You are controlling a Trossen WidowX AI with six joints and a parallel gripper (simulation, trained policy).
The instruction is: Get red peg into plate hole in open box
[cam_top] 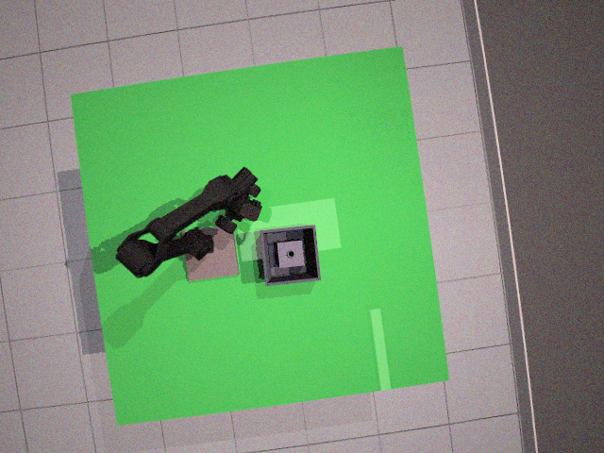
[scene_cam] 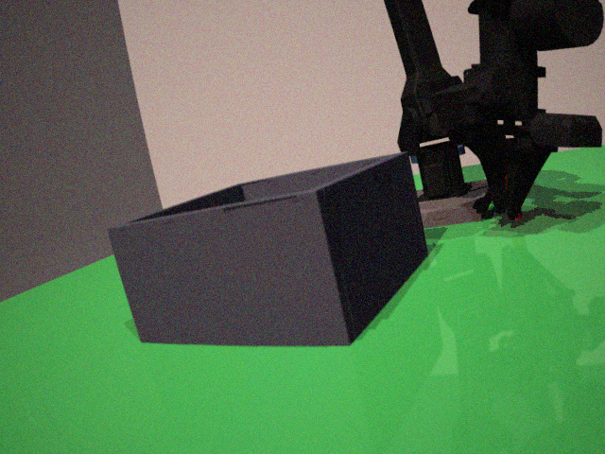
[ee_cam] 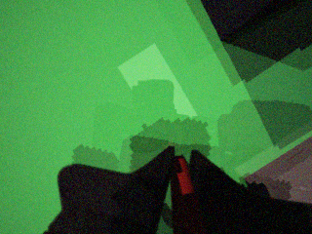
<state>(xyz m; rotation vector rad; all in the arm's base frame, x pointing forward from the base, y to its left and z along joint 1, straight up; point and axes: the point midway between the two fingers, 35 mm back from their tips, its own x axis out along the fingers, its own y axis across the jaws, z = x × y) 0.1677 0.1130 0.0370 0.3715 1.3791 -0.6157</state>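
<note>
The red peg (scene_cam: 519,216) (ee_cam: 184,176) stands roughly upright, mostly hidden by the dark fingers. Its lower end shows at the fingertips, close to the green mat. My gripper (scene_cam: 507,210) (ee_cam: 181,153) points down and is shut on the peg, with a narrow gap between the fingertips. In the top view the arm hides the peg and fingertips. The open grey box (cam_top: 317,253) (scene_cam: 229,273) stands apart from the gripper. Inside it, the light plate (cam_top: 283,260) shows an empty round hole (cam_top: 291,253).
The arm's pinkish base slab (cam_top: 219,263) (scene_cam: 444,215) (ee_cam: 297,168) lies near the gripper, on the side of the box where the arm stands. The box's high walls rise around the plate. The green mat (cam_top: 293,122) lies under everything, with pale light patches on it.
</note>
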